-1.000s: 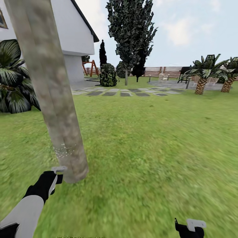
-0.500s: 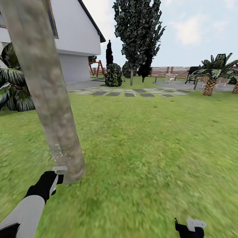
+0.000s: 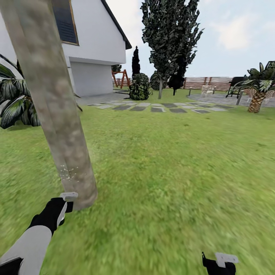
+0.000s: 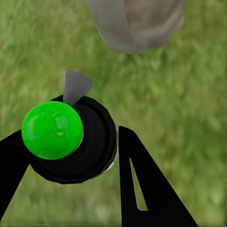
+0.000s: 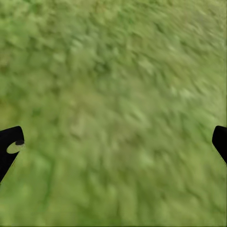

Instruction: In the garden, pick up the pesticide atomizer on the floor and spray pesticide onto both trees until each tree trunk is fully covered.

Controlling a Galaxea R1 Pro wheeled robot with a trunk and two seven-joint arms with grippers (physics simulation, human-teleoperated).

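Observation:
A thick, mottled beige-grey tree trunk [image 3: 53, 99] rises from the garden lawn at the left of the head view, with a small patch of fine white specks [image 3: 67, 172] low on it. My left gripper [image 3: 65, 203] sits just before the trunk's base and is shut on the pesticide atomizer [image 4: 71, 142], a black-capped bottle with a bright green ball on top and a grey nozzle. In the left wrist view the trunk's foot [image 4: 137, 23] lies just beyond the nozzle. My right gripper [image 3: 220, 263] hangs low at the right, open over bare grass [image 5: 113, 94].
A white house [image 3: 95, 42] stands behind the trunk, with a broad-leaved plant [image 3: 15, 103] beside it. Grey stepping stones [image 3: 160, 109], a thin-trunked dark tree [image 3: 170, 34], a slat fence [image 3: 206, 82] and a short palm [image 3: 258, 91] lie far off. Wide lawn spreads to the right.
The whole picture has slid to the right, so the camera has turned left. Both arms hold the same place in the view, and the left gripper stays at the trunk's base.

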